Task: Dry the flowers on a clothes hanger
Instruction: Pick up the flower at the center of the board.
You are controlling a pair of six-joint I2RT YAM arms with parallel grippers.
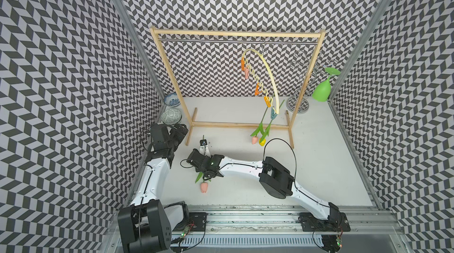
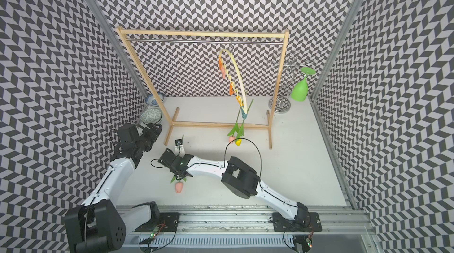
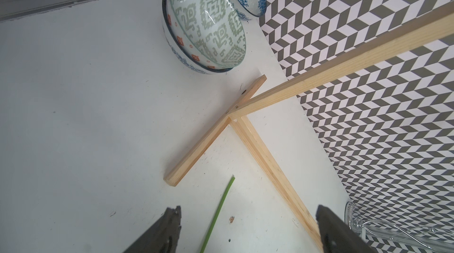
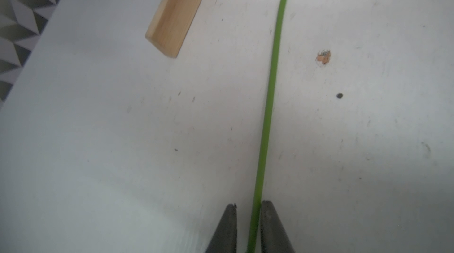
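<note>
The hanger point(image 1: 270, 75) hangs by its hook from the metal rod point(image 1: 208, 40) of the wooden rack point(image 1: 235, 33). It tips so that one end points down. Two flowers are pegged at that low end, heads down and side by side: a hanging pink tulip point(image 1: 254, 139) and a yellow tulip point(image 1: 262, 142). A teal peg point(image 1: 273, 114) and an orange peg point(image 1: 267, 100) sit where the stems meet the hanger. I cannot tell which peg holds which stem.

The last flower, the loose pink tulip point(image 1: 204, 187), lies on the tabletop point(image 1: 319, 165) in front of the rack, well apart from the hanger. Its head points toward the front rail and its stem runs back toward the rack's near foot. The right gripper point(image 4: 249, 205) is low over it, with the stem point(image 4: 270, 80) between its jaws. The jaws are almost together. One touches the stem and a thin gap shows on the other side, so I cannot tell if they pinch it tight.

The left gripper point(image 3: 247, 215) sits near the left wall, close to two patterned bowls point(image 1: 172, 114). Its jaws are wide apart. In its wrist view the tip of the stem shows on the tabletop beside the rack's foot point(image 3: 196, 156)
</note>
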